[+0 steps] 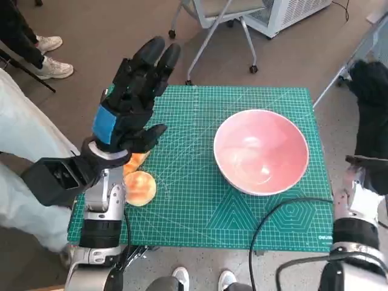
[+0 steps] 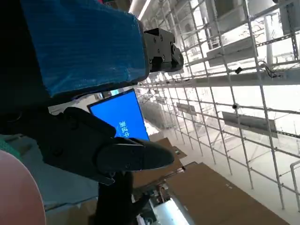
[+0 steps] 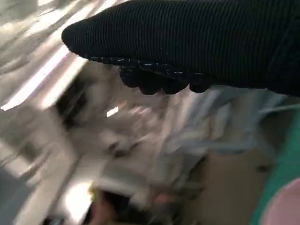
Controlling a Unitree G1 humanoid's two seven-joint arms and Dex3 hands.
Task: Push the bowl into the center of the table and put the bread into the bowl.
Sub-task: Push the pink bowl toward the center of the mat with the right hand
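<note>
A pink bowl (image 1: 261, 150) stands on the right half of the green cutting mat (image 1: 200, 200), empty inside. Golden bread (image 1: 140, 187) lies near the mat's left edge, partly hidden under my left hand. My left hand (image 1: 130, 97) is raised above the mat's left side, fingers spread and pointing away, holding nothing. The left wrist view shows its taped back (image 2: 79, 44) against ceiling racks, with a sliver of the bowl (image 2: 14, 192). My right hand (image 1: 371, 109) is lifted off the table's right edge, beside the bowl and apart from it; its glove (image 3: 197, 42) looks blurred.
A rolling chair base (image 1: 212, 30) and a white unit (image 1: 285, 12) stand beyond the table. A person's legs in pale trousers (image 1: 24, 151) are at the left, shoes (image 1: 51, 57) farther back. A black cable (image 1: 285, 212) crosses the mat's near right corner.
</note>
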